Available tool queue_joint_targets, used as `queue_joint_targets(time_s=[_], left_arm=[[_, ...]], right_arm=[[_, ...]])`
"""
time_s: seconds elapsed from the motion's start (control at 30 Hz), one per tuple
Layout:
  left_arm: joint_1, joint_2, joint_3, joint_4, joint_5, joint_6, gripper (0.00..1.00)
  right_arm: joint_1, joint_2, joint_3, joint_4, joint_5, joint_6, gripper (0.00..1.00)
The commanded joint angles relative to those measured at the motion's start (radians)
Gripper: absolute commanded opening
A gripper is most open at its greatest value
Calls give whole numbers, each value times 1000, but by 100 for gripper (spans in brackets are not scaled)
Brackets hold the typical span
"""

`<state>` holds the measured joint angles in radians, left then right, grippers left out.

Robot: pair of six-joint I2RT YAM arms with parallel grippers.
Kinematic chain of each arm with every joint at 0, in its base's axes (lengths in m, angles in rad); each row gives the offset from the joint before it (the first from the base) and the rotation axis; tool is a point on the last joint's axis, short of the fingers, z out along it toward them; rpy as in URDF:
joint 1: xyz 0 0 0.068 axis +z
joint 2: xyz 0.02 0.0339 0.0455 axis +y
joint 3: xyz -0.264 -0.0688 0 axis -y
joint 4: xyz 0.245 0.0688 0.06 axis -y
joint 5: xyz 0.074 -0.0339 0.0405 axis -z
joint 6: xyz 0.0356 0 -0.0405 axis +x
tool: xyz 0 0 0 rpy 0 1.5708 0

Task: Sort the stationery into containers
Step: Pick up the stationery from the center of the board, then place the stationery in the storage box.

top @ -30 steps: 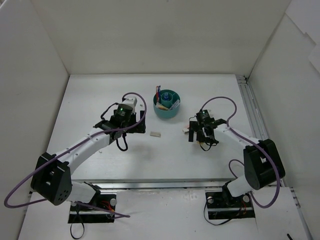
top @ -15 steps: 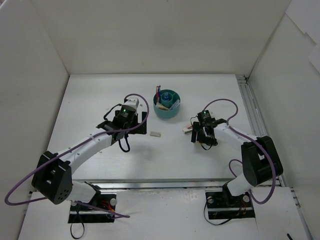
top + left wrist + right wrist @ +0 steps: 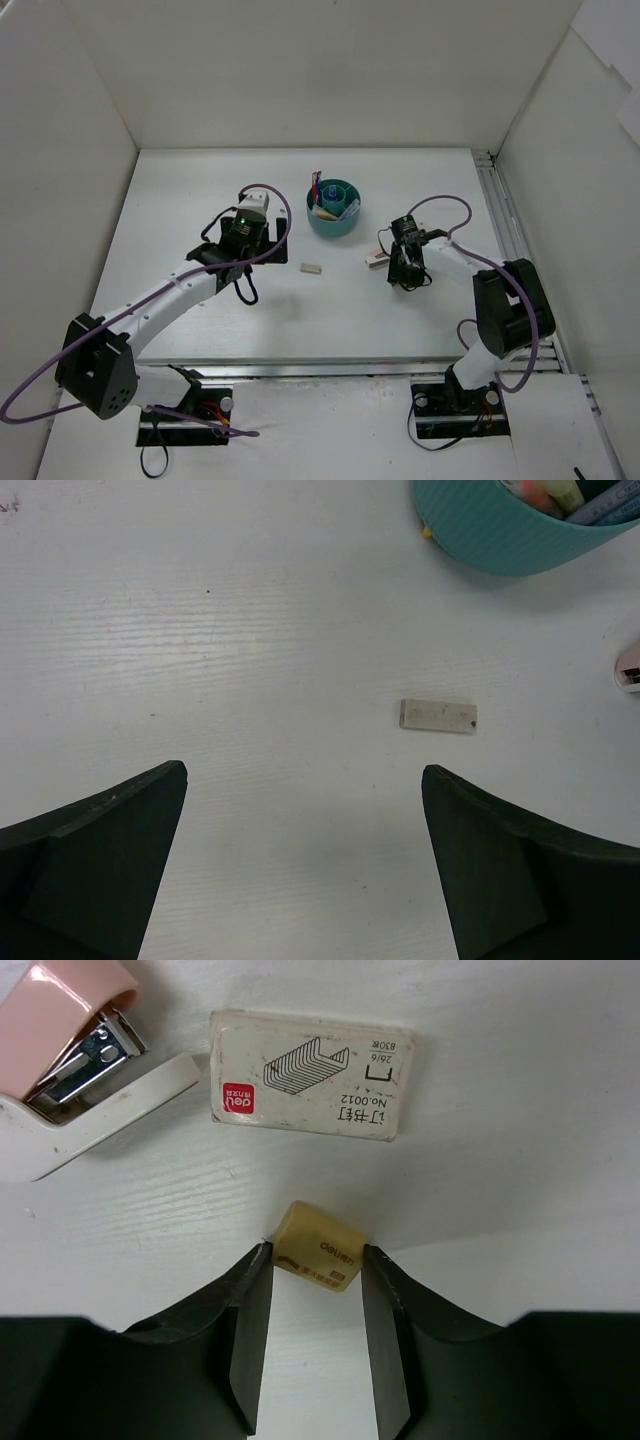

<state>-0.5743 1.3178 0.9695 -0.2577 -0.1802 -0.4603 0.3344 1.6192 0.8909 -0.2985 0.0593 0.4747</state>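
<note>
A small yellow eraser (image 3: pixel 318 1258) lies flat on the worktop (image 3: pixel 200 200), right of its middle and nearer the right edge than the left. The right gripper (image 3: pixel 316 1250) points down over it, its two black fingers (image 3: pixel 245 1320) pressed against the eraser's opposite sides in a narrow grip. Just past the eraser, with a thin strip of bare worktop between them, a white staple box (image 3: pixel 310 1088) lies flat with a red label and a drawing of staples facing up. A pink and white stapler (image 3: pixel 70 1070) sits at the box's end, its white base right up against the box corner; I cannot tell whether they touch. From above, the stapler shows as a pale shape on the middle side of the right gripper. A pale eraser (image 3: pixel 311 268) lies alone near the middle of the worktop, well apart from the yellow one. The round teal organizer (image 3: pixel 334 222) stands beyond it, toward the far edge and about midway between the left and right edges. Pens (image 3: pixel 316 185) stick up at its left side, a blue cap (image 3: pixel 333 192) shows in its centre cup, and the left wrist view catches something yellow at the rim. The left gripper (image 3: pixel 303 770) hangs over the worktop on the left-edge side of the pale eraser, its fingers (image 3: pixel 110 850) spread wide with nothing between them. The pale eraser lies ahead of them, closer to one finger.
</note>
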Motion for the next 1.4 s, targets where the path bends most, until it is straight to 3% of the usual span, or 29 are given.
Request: queue_joint_targets(time_s=[0.0, 0.13, 0.37, 0.5, 0.63, 0.73, 1.0, 1.37], left_arm=[[-2, -32, 21, 15, -35, 11, 100], [-2, -25, 18, 17, -28, 26, 100], [-2, 49, 51, 21, 7, 55, 100], [-2, 66, 67, 23, 27, 63, 100], [-2, 67, 71, 12, 22, 66, 100], [-2, 61, 67, 5, 13, 69, 100], [-2, 87, 90, -17, 15, 66, 100], [-2, 150, 138, -34, 36, 71, 100]], right_arm=[[-3, -2, 42, -33, 13, 2, 21], [18, -44, 74, 11, -4, -96, 11], [37, -131, 239, 170, -52, -304, 10], [9, -46, 399, 251, -167, -455, 10], [-32, 62, 528, 340, -468, -830, 14], [-34, 155, 635, 267, -593, -1016, 14], [-32, 289, 741, 208, -585, -1105, 14], [8, 324, 717, 188, -581, -1114, 22]])
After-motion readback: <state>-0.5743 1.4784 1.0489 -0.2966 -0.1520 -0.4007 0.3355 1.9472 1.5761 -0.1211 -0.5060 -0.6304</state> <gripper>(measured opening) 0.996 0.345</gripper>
